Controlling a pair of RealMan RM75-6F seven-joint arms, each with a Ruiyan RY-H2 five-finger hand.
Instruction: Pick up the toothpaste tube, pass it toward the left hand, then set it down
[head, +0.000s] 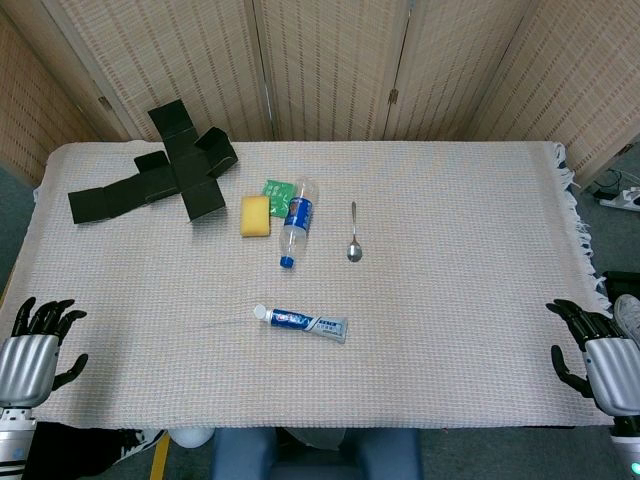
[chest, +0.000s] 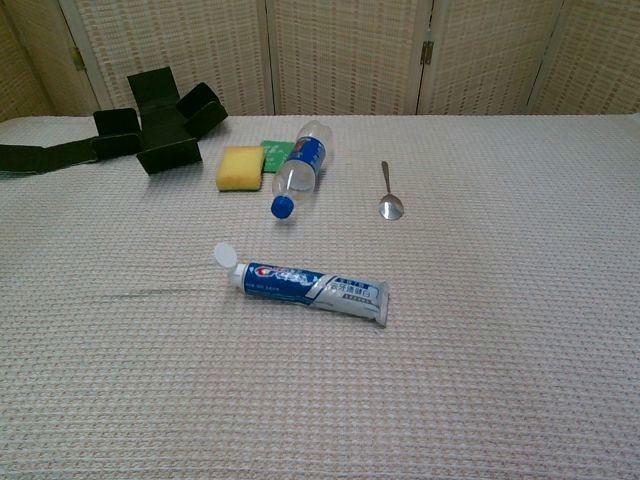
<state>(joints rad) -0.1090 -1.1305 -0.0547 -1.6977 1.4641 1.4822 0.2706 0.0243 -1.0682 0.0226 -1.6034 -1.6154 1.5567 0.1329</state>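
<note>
The toothpaste tube (head: 307, 321) (chest: 306, 284) lies flat near the front middle of the table, white cap to the left, blue-and-silver body to the right. My left hand (head: 35, 348) hangs at the front left corner, fingers spread, holding nothing. At the front right edge my right hand (head: 595, 352) is likewise spread and empty. Both hands are far from the tube. The chest view shows neither hand.
A plastic bottle with a blue cap (head: 296, 224) (chest: 299, 167), a yellow sponge (head: 256, 215) (chest: 241, 167), a green packet (head: 277, 189) and a spoon (head: 353, 235) (chest: 388, 192) lie behind the tube. An unfolded black box sits at the back left. A woven cloth (head: 460, 260) covers the table.
</note>
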